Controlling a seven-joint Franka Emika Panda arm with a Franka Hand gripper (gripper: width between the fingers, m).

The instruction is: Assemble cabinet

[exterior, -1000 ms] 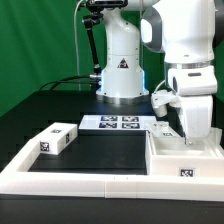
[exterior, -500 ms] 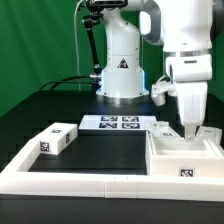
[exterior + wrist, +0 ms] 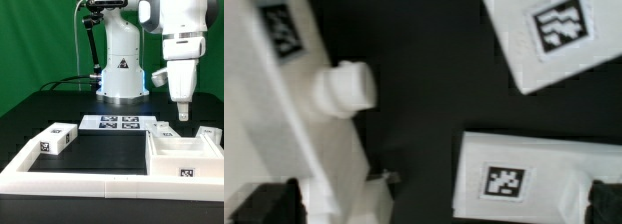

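The cabinet shell point(image 3: 178, 152) lies open-side-up on the worktop point(image 3: 100, 155), against the front border rail point(image 3: 90, 182) on the exterior view's right. It looks bare inside: no part is seated in it or fastened to it that I can see.

The other parts lie loose around it. A tagged block point(image 3: 57, 138) sits well apart from the shell, toward the exterior view's left. A second block point(image 3: 160, 127) lies just behind the shell, between it and the marker board point(image 3: 112, 123). A further white piece point(image 3: 207, 133) stands at the shell's far corner on the exterior view's right — whether it rests on the shell's wall or just beside it, I cannot tell.

The wrist view shows a long white panel point(image 3: 304, 120) with a round knob point(image 3: 342, 88) on it. Two tagged white faces lie near it, one close point(image 3: 518, 175) and one farther off point(image 3: 562, 40), with dark worktop between them.

The gripper point(image 3: 183, 114) hangs above the shell's back edge, touching nothing. In the wrist view its fingers point(image 3: 263, 203) stand wide apart at either side of the picture, so it is released and carries no part.

By my judgement the assembly has hardly begun — every piece must yet be picked up, set into the shell and joined.
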